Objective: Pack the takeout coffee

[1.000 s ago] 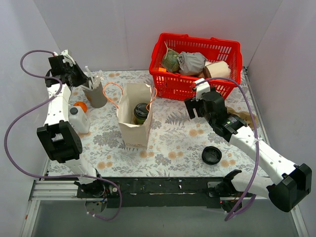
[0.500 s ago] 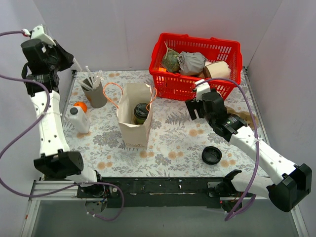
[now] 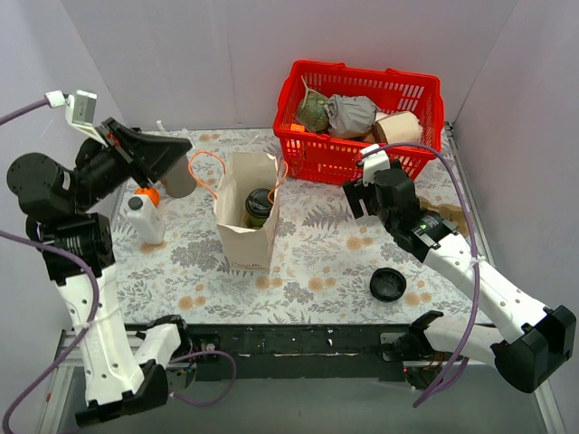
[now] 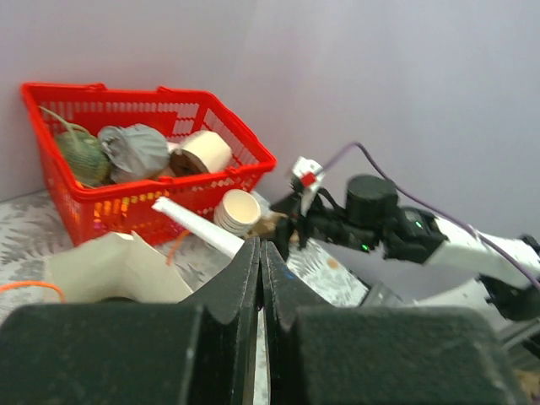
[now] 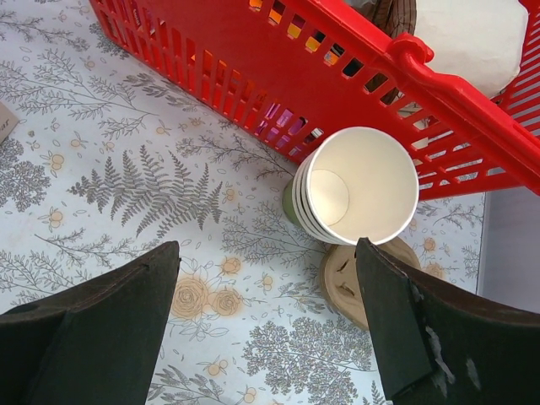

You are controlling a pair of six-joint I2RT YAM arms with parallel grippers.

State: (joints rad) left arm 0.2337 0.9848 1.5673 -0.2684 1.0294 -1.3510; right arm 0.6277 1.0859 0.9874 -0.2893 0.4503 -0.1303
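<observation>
The takeout coffee, dark green with a black dome lid, stands inside the open paper bag at the table's middle. My left gripper hovers high, left of the bag, pointing toward it. In the left wrist view its jaws are shut, and a thin white straw sticks out from the fingertips. My right gripper is open and empty in front of the red basket. In the right wrist view it hovers over bare tablecloth just short of a stack of lidless cream cups.
The red basket with wrapped goods stands at the back right. A loose black lid lies front right. A grey straw holder, an orange and a white bottle stand left. A brown disc lies by the cup stack.
My left arm has lifted away from the straw holder, swung up, and now points right toward the bag. My right arm has barely moved.
</observation>
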